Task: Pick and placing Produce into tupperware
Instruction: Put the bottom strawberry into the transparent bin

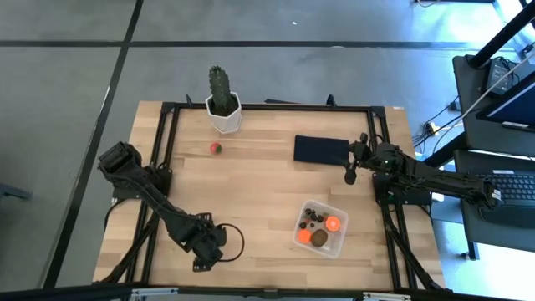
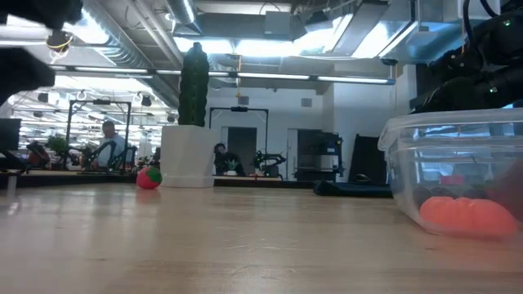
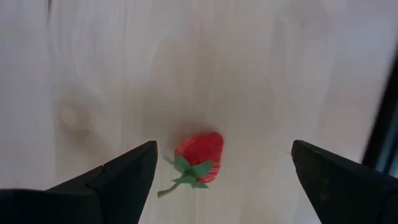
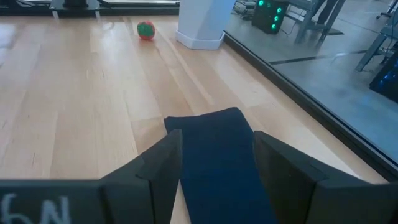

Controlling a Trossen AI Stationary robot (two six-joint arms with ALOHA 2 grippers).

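Closest to where I stand, low at the table's near edge, is the small clear plastic box with rounded corners (image 2: 409, 163). It already holds an orange ribbed fruit (image 2: 467, 216), and from above a brown oval and some dark berries too.

Beside it, the left gripper (image 3: 224, 144) hangs over a small red strawberry with a green stalk (image 3: 200, 154), fingers spread wide either side and not touching it. The berry looks light and smooth, likely to roll or squirt out, so I'd close across its red body, not on the thin stalk. From above the gripper hides this berry entirely.

Further back, the right gripper (image 4: 217, 134) waits, fingers partly spread, holding nothing, at the end of a flat black rectangle (image 4: 217, 168).

Farthest off, a second strawberry (image 2: 148, 177) lies near the green cactus in its white pot (image 2: 186, 155) — its far side can't be seen.
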